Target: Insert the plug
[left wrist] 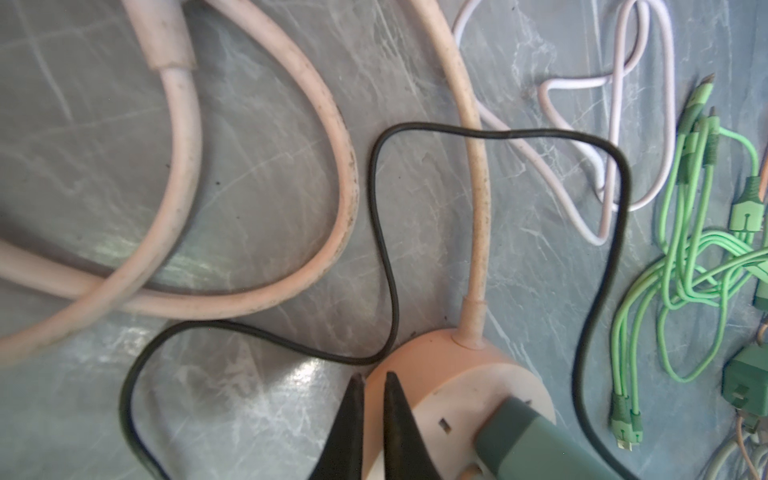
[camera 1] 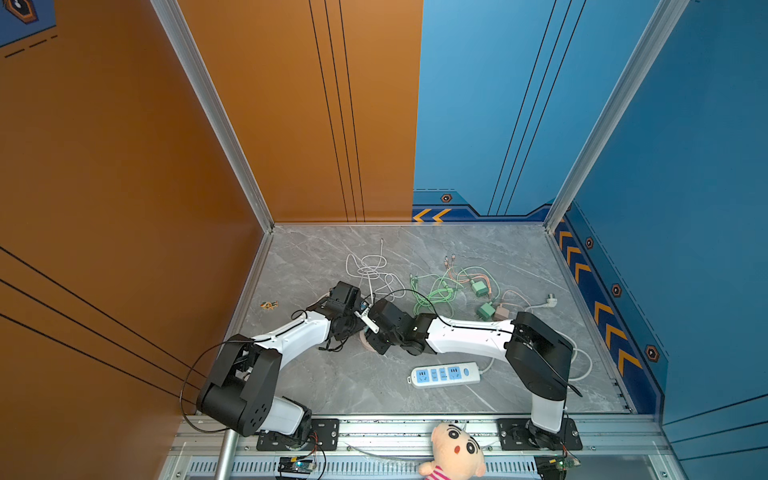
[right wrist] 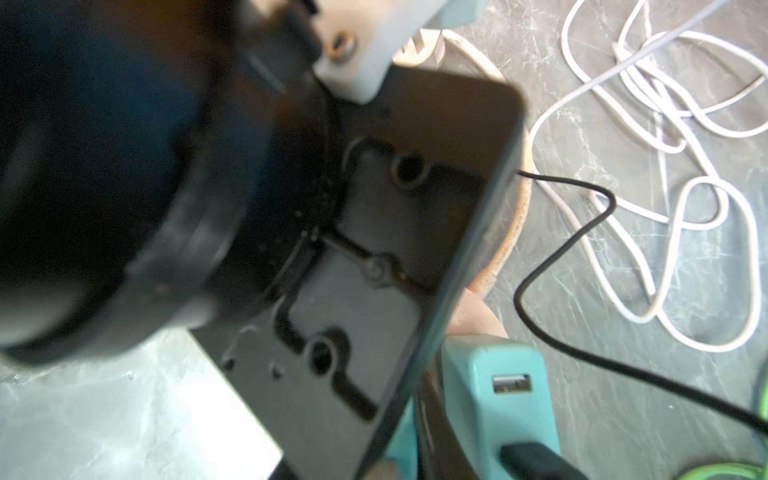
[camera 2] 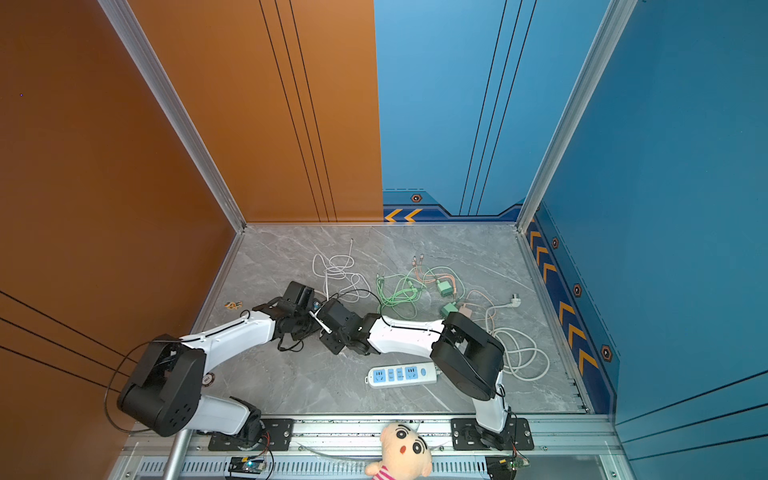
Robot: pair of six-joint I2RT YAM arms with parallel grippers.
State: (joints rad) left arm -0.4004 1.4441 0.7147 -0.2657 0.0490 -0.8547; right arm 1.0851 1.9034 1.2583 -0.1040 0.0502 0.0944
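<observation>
A round pink socket [left wrist: 457, 374] lies on the grey marble table, its pale cord [left wrist: 478, 208] running away from it. My left gripper [left wrist: 372, 380] is shut on the socket's rim, with the pink wall between its black fingers [left wrist: 353, 424]. A teal plug [left wrist: 523, 436] with a USB port presses its pin end against the socket's face; how deep the pins sit is hidden. My right gripper [right wrist: 478, 449] is shut on this teal plug [right wrist: 498, 395]. In both top views the two wrists meet over the socket [camera 1: 366, 345], which is mostly covered.
A white-and-blue power strip [camera 1: 444, 374] lies near the front. Green cables and green chargers [camera 1: 480, 286] sit behind the right arm, a white cable tangle [camera 1: 370, 270] at the back. A thin black cable [left wrist: 382, 232] loops by the socket. The left wrist housing [right wrist: 332, 249] blocks the right wrist view.
</observation>
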